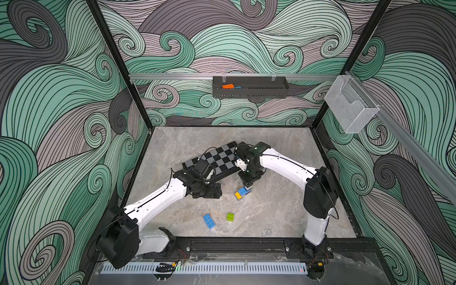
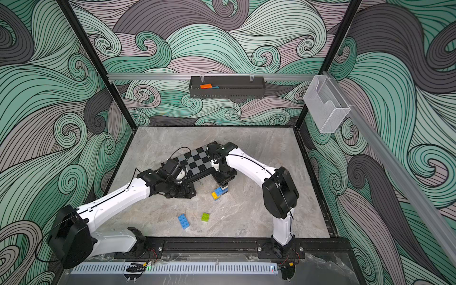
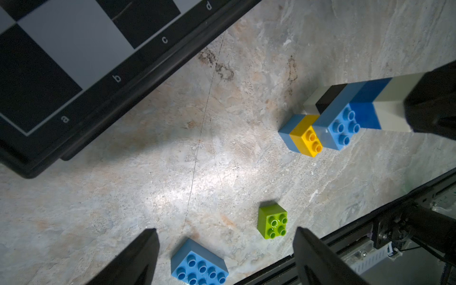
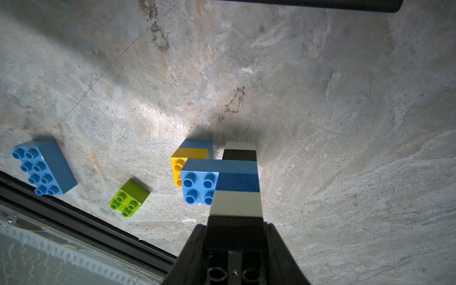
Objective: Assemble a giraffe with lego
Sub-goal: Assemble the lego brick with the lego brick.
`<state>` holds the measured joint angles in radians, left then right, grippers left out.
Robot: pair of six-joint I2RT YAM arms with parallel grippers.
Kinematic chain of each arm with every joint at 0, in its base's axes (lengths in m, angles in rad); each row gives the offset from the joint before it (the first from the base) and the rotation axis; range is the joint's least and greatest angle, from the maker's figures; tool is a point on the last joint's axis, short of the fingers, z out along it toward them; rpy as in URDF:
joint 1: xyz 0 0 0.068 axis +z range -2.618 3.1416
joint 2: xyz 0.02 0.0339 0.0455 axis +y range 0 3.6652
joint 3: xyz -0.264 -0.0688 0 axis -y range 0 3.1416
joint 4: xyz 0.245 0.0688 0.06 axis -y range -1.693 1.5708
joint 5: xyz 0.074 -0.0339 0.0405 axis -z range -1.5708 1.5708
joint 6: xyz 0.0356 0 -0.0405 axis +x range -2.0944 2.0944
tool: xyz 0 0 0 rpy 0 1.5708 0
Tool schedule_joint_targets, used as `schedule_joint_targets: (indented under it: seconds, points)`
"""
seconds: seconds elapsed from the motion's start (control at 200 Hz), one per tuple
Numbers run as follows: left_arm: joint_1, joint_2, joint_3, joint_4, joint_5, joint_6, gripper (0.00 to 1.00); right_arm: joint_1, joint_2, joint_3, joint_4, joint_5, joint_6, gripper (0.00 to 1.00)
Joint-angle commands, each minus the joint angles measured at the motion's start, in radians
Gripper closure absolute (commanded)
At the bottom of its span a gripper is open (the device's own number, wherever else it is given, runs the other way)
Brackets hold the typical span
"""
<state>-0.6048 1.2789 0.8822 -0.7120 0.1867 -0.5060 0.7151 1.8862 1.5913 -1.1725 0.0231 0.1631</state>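
Two white-and-black robot arms are reaching over a grey marbled tabletop (image 1: 283,209) in both top views. Your right gripper (image 4: 235,225) is pointing straight down and clamping its jaws on the black square brick (image 4: 234,235) that tops the giraffe (image 1: 243,192), a small standing figure of joined studded plastic bricks. The giraffe is standing on the table just right of the frame's centre, just in front of the black-and-grey chequered board (image 1: 217,158).

In the right wrist view you are looking down a column of white, dark blue, light blue, black and white layers. A yellow brick is sitting on a light blue one beside it, under the other end of the light blue layer.

Your left gripper (image 3: 224,232) is hanging with its jaws spread wide and holding nothing, to the left of the giraffe and apart from it. A loose light blue oblong eight-stud brick (image 1: 209,220) and a loose lime-green square four-stud brick (image 1: 230,216) are lying apart from each other in the lower middle of the frame, nearer the front rail.

The bricks are probably going to handle as light, stiff, hard plastic with smooth, somewhat slippery walls. The tall column is likely to tip or snap at a stud joint if you are pushing it sideways. You are safest gripping flat opposite side walls squarely, never across the studs. For the green brick, taking two opposite walls from above is looking like the best hold.
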Motion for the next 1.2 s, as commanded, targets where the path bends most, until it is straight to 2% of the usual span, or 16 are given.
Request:
schedule_joint_targets:
  seconds: [0.0,0.4,0.665,0.856,1.111,1.196]
  points:
    - [-0.009,-0.026,0.01,-0.036,-0.009,0.027,0.11,0.006,0.101,-0.095,0.014,0.024,0.023,0.85]
    - [-0.009,-0.066,-0.012,-0.066,-0.017,0.034,0.11,0.001,0.184,-0.163,0.081,-0.012,0.0,0.85]
    - [-0.009,-0.058,-0.002,-0.055,-0.013,0.033,0.11,-0.009,0.218,-0.162,0.08,-0.037,-0.028,0.79]
    - [-0.01,-0.053,0.01,-0.053,-0.012,0.028,0.11,-0.012,0.163,-0.135,0.09,-0.028,-0.018,0.68]
    - [-0.008,-0.06,0.014,-0.067,-0.024,0.02,0.11,-0.026,0.087,-0.042,0.089,-0.058,0.017,0.41]
    - [-0.005,-0.067,0.014,-0.073,-0.034,0.017,0.11,-0.029,0.061,-0.024,0.089,-0.064,0.032,0.36]
